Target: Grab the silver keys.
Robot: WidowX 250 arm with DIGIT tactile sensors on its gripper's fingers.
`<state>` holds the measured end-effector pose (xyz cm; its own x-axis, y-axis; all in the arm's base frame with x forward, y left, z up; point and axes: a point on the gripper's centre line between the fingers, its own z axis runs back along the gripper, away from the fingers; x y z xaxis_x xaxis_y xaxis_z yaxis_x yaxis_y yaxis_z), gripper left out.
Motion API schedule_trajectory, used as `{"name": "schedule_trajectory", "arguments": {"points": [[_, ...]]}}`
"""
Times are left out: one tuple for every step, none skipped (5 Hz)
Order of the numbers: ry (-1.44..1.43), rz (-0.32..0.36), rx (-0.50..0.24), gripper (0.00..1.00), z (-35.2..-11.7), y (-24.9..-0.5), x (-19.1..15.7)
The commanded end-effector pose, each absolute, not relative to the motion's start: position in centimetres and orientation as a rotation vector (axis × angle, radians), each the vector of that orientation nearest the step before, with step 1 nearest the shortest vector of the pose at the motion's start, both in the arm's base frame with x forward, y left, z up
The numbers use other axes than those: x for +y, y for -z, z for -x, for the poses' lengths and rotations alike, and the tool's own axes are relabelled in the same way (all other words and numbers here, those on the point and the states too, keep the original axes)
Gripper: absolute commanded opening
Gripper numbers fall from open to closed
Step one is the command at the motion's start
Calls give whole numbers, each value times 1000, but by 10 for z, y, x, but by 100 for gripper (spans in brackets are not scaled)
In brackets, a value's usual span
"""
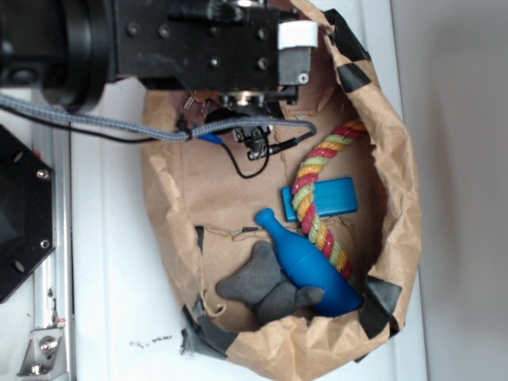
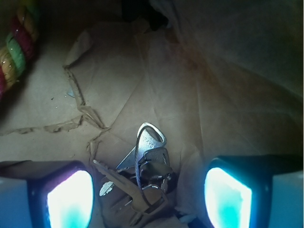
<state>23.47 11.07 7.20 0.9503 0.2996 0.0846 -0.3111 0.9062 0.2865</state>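
The silver keys lie in a fanned bunch on a ring on the crumpled brown paper, low in the wrist view. My gripper is open just above them. Its two fingers, with glowing cyan pads, stand one on each side of the bunch and touch nothing. In the exterior view the black arm reaches over the top of the paper bag and hides almost all of the keys; only a small silver glint shows under its edge.
Inside the bag lie a blue bottle-shaped toy, a multicoloured rope, a blue rectangular block and a grey soft toy. The rope also shows at the wrist view's top left. Torn paper folds rise close round the keys.
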Motion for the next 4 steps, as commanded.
{"name": "schedule_trajectory", "arguments": {"points": [[-303,-307,-96,100,-228,-74,121],[-269,-276,-104,100,-237,-54,111],[-238,-275,-92,100,-241,-39,104],[-232,-291,-101,100,-244,-32,107]]}}
